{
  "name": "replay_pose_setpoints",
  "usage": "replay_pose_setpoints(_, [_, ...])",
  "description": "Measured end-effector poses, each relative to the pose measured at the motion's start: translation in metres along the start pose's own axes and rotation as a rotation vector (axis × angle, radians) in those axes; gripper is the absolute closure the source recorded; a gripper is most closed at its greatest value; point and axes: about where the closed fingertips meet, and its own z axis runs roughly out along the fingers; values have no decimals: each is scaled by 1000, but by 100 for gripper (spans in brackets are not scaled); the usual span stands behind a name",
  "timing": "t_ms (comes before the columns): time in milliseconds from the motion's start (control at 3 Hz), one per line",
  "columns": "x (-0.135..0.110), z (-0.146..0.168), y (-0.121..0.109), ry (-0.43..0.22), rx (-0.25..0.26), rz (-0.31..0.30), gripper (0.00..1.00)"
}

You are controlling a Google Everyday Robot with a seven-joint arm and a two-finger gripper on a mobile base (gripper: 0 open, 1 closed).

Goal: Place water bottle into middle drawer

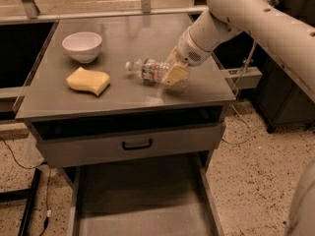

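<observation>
Grey tabletop [128, 48] | water bottle [147, 70] lying flat | tool [174, 74] at its base, grip unclear | middle drawer [142, 195] open

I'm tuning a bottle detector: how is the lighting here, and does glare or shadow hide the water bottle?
Camera view: dim, warm light, a pale sheen on the far tabletop. The water bottle is lit, its clear body faint against the grey; the gripper covers its base end. The gap under the tabletop is black; the middle drawer is dim.
</observation>
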Motion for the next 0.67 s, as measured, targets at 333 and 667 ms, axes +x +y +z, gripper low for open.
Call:
replay_pose_setpoints(333, [0, 0, 0, 0, 0, 0, 100])
replay_pose_setpoints(667, [0, 0, 0, 0, 0, 0, 100])
